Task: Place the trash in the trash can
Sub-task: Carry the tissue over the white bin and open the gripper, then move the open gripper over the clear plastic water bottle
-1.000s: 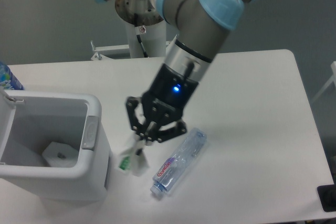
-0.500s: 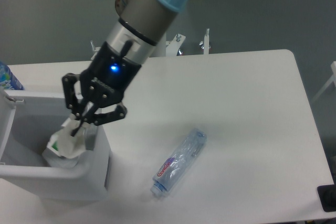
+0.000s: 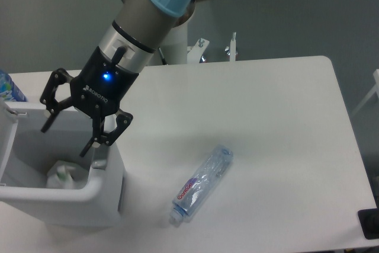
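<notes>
- Camera view, gripper: the gripper [image 3: 67, 128] hangs over the open top of the trash can [image 3: 109, 191], its jaws spread wide with nothing between them. One finger [image 3: 48, 111] points down over the bin's interior; the other finger [image 3: 106, 137] sits just above the right-hand rim. A blue light glows on the wrist housing.
- Camera view, paper cup: the crumpled white paper cup [image 3: 62, 176] lies at the bottom of the trash can, close to the near wall. A faint green mark shows on it; no wording can be made out.
- Camera view, plastic bottle: the crushed clear plastic bottle [image 3: 201, 183] lies on its side on the table [image 3: 278, 122], well apart from the bin, slanting from lower left to upper right. Its label carries red lettering on a blue and white band; the word is too small to read with certainty.
- Camera view, other items: a blue bottle [image 3: 8, 87] with a pale patterned label stands at the left edge of the picture, behind the bin and partly cut off. A dark object [image 3: 368, 223] sits at the table's near right corner.
- Camera view, edges and room: the trash can stands at the table's near left, its front wall close to the table's front edge. The grey latch [image 3: 102, 161] faces right toward the bottle. Bare tabletop lies between bin and bottle, and a broad bare area runs right of the bottle to the far rounded corner. The plastic bottle's cap end lies near the front edge.
</notes>
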